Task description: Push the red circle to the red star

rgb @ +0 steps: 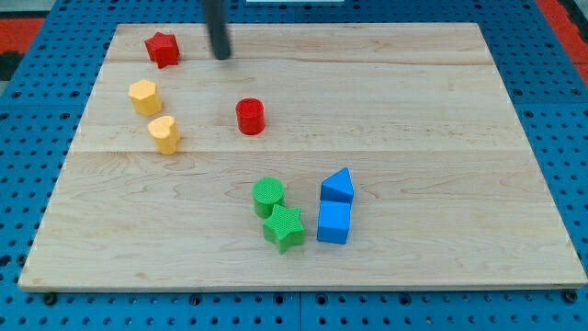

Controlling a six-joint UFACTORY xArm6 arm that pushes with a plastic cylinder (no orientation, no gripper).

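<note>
The red circle [250,117] sits on the wooden board, left of centre in the upper half. The red star [162,49] lies near the board's top left corner. My tip [222,56] stands on the board near the top edge, to the right of the red star and above and slightly left of the red circle. It touches neither block.
A yellow hexagon [144,96] and a yellow heart [164,134] lie below the red star, left of the red circle. A green circle [268,195], a green star [284,227], a blue triangle [337,186] and a blue cube [333,222] cluster lower down near the middle.
</note>
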